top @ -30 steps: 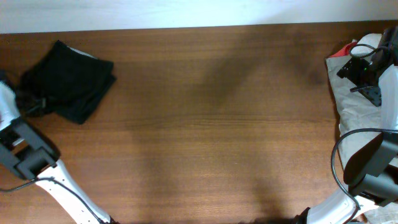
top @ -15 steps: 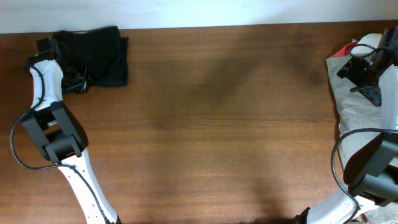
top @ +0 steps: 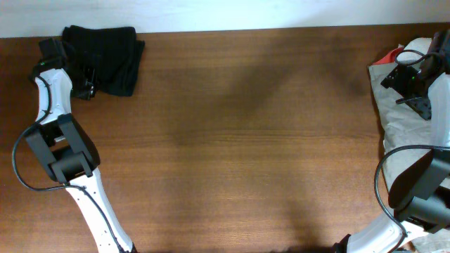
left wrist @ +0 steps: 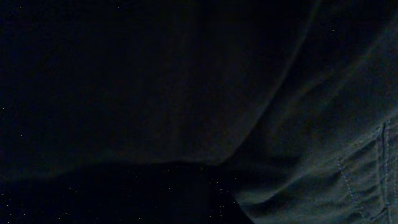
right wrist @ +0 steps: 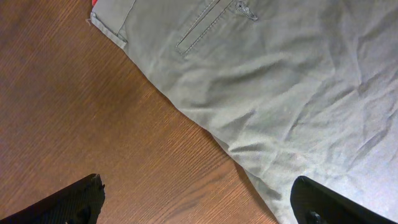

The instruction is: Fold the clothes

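A folded black garment (top: 105,50) lies at the far left corner of the wooden table (top: 239,140). My left gripper (top: 86,86) sits at its front left edge. The left wrist view is filled with dark fabric (left wrist: 186,93) and a stitched seam; the fingers are hidden, but the garment travelled with the gripper. A light grey-khaki pair of trousers (top: 404,133) lies crumpled at the right edge. My right gripper (top: 411,79) hovers above them, open and empty. In the right wrist view (right wrist: 199,202) its fingers straddle the hem of the trousers (right wrist: 280,81).
A red item (top: 389,55) peeks from under the trousers at the far right. The white wall runs along the table's back edge, right behind the black garment.
The black garment moved with my left gripper from the left middle to the far left corner. The right arm has not moved.
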### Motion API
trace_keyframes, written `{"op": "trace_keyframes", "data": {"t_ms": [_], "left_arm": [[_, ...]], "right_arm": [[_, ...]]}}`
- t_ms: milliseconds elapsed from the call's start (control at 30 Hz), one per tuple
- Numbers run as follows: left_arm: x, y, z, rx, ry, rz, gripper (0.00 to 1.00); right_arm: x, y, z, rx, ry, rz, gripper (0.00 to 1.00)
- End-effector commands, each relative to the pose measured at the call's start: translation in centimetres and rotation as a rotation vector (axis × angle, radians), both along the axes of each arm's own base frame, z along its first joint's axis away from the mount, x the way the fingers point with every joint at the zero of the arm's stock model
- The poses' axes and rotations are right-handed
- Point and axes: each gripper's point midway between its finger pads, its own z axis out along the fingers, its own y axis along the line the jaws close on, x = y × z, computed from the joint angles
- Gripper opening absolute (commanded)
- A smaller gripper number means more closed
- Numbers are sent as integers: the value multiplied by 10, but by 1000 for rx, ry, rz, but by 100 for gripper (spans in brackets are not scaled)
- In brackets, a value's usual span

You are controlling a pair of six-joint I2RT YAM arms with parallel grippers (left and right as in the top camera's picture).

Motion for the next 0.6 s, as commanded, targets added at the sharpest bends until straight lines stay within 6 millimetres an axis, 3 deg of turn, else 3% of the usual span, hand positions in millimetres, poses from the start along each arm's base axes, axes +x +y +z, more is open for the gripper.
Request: {"op": "trace_keyframes", "data": {"t_ms": [0,100,267,333,433,500,567], "left_arm": [[-24,18,-55,49,122,19,1],[-38,37,-57,38,151,58,1],[-87,95,-61,-6,229,184,1],[-99,106,-62,-19,248,210,1],[-103,106,-63,-40,259,231,1],[-104,92,-64,-84,292,285,1],[-88,72,-63,-79,273,253,1]], "right_arm": [[2,-1,10,-16,-20,-4,99],[2,-1,10,-16,-20,-4,99],[2,-1,10,-16,-20,-4,99],[2,-1,10,-16,-20,-4,99],[2,-1,10,-16,-20,-4,99],[2,-1,10,-16,-20,-4,99],[2,-1,10,-16,-20,-4,99]]}}
